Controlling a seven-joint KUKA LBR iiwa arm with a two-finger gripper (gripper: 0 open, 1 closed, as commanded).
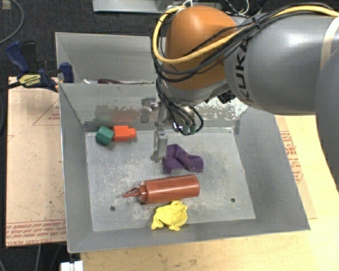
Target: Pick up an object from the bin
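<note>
My gripper [156, 156] hangs low in the middle of the bin, its tip near the floor. A purple, lumpy soft thing [183, 160] lies right beside it on the right, touching or nearly touching. Just in front lies a reddish-brown squeeze bottle [168, 188] on its side, nozzle pointing left. A crumpled yellow thing [170, 215] rests by the bin's front wall, below the bottle. Nothing can be seen held in the gripper.
A green block [105, 135] and an orange block [125, 133] sit side by side at the back left of the bin floor. The arm with its orange dome and cables covers the back right of the bin.
</note>
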